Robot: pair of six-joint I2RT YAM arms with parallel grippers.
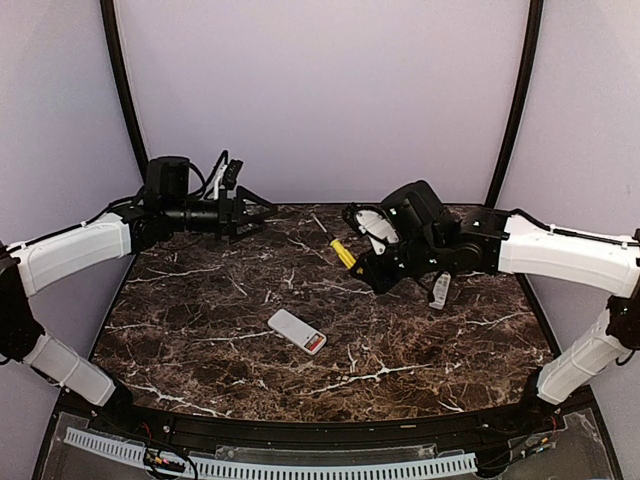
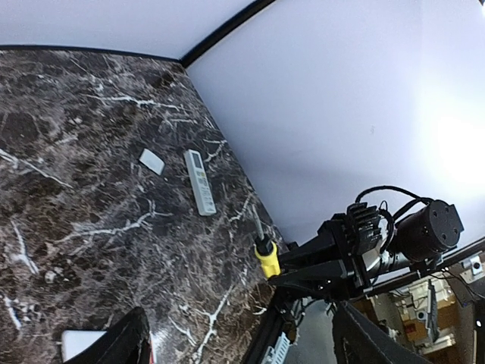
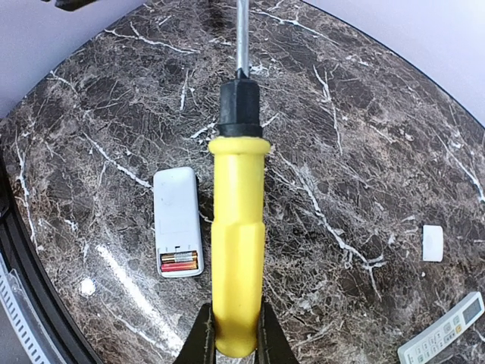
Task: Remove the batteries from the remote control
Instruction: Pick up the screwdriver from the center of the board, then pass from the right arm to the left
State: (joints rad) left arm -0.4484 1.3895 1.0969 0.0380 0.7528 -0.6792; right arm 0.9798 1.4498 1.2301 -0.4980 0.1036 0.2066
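At the far left, above the glossy dark brown marble-patterned desk (image 1: pixel 180 330) with its thin white veins, the left claw (image 1: pixel 262 215) hangs with its black fingers spread wide and nothing between them. Near the middle of the desk lies one flat white plastic remote control (image 1: pixel 292 328), smooth and rectangular with rounded corners, face down. The compartment at its nearer end is uncovered. In it two slim red-cased cylindrical batteries (image 3: pixel 179 262) sit side by side. To the right, the right claw (image 3: pixel 236 334) is clamped on the butt of one yellow-handled screwdriver (image 3: pixel 238 227). Its faceted plastic grip leads into a black collar and a plain steel shaft, all held above the desk. Further right rest one small flat white cover (image 3: pixel 433 243), a rounded rectangle, and, close to it, one longer white remote with rows of buttons (image 3: pixel 443 341).
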